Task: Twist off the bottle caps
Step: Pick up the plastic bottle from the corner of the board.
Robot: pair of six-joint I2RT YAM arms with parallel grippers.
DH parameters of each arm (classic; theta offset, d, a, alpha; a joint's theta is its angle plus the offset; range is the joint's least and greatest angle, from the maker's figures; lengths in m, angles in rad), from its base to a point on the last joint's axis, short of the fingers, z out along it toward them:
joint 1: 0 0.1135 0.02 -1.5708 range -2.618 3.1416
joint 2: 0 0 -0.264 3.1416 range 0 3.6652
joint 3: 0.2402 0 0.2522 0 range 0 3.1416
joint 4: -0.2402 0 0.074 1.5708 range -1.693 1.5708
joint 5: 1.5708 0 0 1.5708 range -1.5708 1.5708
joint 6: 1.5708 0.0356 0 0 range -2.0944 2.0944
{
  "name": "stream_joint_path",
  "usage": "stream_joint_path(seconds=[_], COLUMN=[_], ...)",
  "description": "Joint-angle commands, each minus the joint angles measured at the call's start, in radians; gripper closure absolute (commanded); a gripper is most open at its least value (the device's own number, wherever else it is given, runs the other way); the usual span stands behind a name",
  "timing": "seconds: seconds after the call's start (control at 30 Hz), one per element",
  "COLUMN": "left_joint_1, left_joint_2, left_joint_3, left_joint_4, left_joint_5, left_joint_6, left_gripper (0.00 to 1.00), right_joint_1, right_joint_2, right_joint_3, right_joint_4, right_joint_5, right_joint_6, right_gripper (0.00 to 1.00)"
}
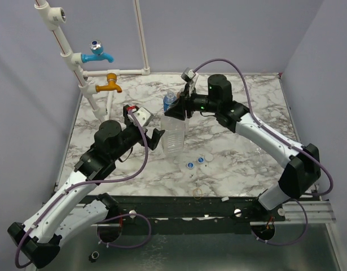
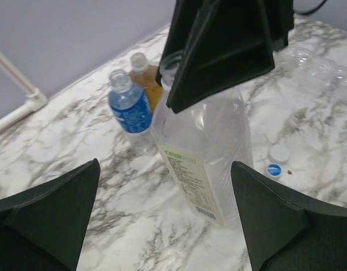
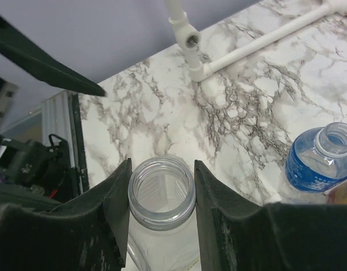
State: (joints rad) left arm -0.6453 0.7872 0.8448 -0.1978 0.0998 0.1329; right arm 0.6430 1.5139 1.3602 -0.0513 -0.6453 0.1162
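The large squarish clear bottle (image 1: 174, 134) stands upright mid-table, its neck open with no cap on it (image 3: 162, 195). My right gripper (image 1: 179, 110) (image 3: 162, 170) is shut on that neck, a finger touching each side. My left gripper (image 1: 155, 139) (image 2: 167, 226) is open, its fingers (image 2: 52, 217) apart from the bottle's lower body (image 2: 206, 152), which stands just ahead. The blue-labelled bottle (image 1: 169, 101) (image 2: 130, 105) (image 3: 319, 164) and the amber bottle (image 2: 145, 73) stand behind, both uncapped. Two blue-and-white caps (image 1: 190, 165) (image 1: 201, 160) lie in front. In the left wrist view a white cap (image 2: 280, 153) lies beside a blue one (image 2: 273, 169).
A white pipe frame (image 1: 65, 45) with a blue tap (image 1: 97, 55) and an orange tap (image 1: 109, 84) stands at the back left. Clear empty bottles (image 2: 308, 62) lie to the right. A thin yellowish ring (image 1: 198, 192) lies near the front edge.
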Motion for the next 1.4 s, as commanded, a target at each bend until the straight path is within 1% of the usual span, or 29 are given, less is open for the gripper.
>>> stream_joint_path(seconds=[0.0,0.17,0.33,0.53,0.67,0.7,0.87,0.93,0.97,1.03,1.1,1.2,1.27,1.37], left_joint_1=[-0.001,0.001,0.001,0.004,0.005,0.006,0.007,0.007,0.008,0.009,0.009,0.009,0.009,0.01], left_joint_2=[-0.016,-0.012,-0.001,0.005,0.004,0.004,0.006,0.007,0.008,0.008,0.011,0.016,0.019,0.022], left_joint_3=[0.077,0.126,0.144,0.164,0.165,0.164,0.151,0.145,0.142,0.139,0.135,0.136,0.137,0.14], left_joint_4=[-0.074,-0.118,-0.121,-0.12,-0.12,-0.121,-0.112,-0.107,-0.104,-0.098,-0.093,-0.086,-0.085,-0.083], left_joint_5=[-0.174,-0.103,-0.1,-0.101,-0.101,-0.081,-0.059,-0.05,-0.046,-0.043,-0.041,-0.037,-0.035,-0.035], left_joint_6=[0.026,-0.001,-0.009,-0.006,-0.01,-0.012,-0.014,-0.017,-0.016,-0.021,-0.024,-0.025,-0.026,-0.026], left_gripper=[0.02,0.01,0.02,0.01,0.01,0.01,0.01,0.01,0.01,0.02,0.01,0.01,0.01,0.01], right_joint_1=[0.025,0.046,0.066,0.07,0.082,0.09,0.131,0.134,0.135,0.136,0.136,0.135,0.136,0.136], right_joint_2=[0.138,0.262,0.352,0.42,0.433,0.436,0.436,0.424,0.414,0.396,0.385,0.376,0.367,0.348], right_joint_3=[0.069,0.145,0.174,0.153,0.103,0.092,0.057,0.045,0.037,0.024,0.02,0.023,0.024,0.034], right_joint_4=[0.109,0.173,0.244,0.344,0.431,0.447,0.465,0.462,0.462,0.462,0.452,0.434,0.43,0.418], right_joint_5=[0.071,0.136,0.238,0.349,0.398,0.411,0.463,0.459,0.455,0.448,0.446,0.443,0.449,0.449], right_joint_6=[0.012,0.002,-0.028,-0.047,-0.06,-0.067,-0.106,-0.106,-0.106,-0.134,-0.135,-0.139,-0.132,-0.124], right_gripper=[0.99,0.99,1.0,0.99,0.99,0.99,0.98,0.91,0.85,0.67,0.53,0.36,0.27,0.19])
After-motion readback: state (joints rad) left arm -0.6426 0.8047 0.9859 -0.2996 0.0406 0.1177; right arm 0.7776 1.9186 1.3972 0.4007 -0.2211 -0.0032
